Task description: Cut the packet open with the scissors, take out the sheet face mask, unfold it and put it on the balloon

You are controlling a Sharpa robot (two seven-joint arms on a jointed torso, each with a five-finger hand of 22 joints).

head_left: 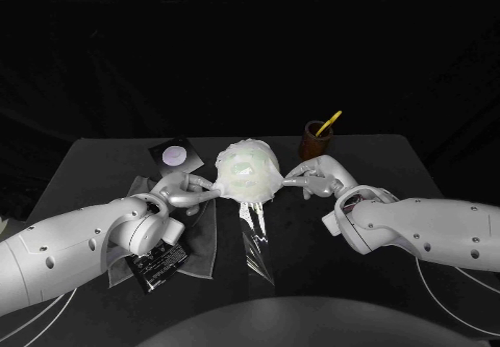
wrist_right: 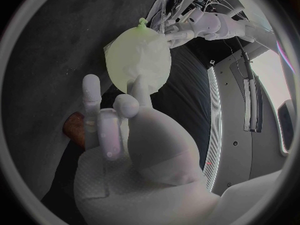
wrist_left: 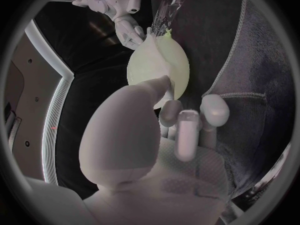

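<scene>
White screw-dotted arms [head_left: 73,246], thin cables [head_left: 438,289], silver left hand [head_left: 186,191] and right hand [head_left: 318,177]

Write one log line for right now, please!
stage: mask on balloon | left hand: pinching mask's left edge | right hand: pinching mask's right edge | scissors: in cup

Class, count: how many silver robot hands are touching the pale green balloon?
0: the silver left hand pinches the white mask on its left side, the silver right hand on its right.
</scene>
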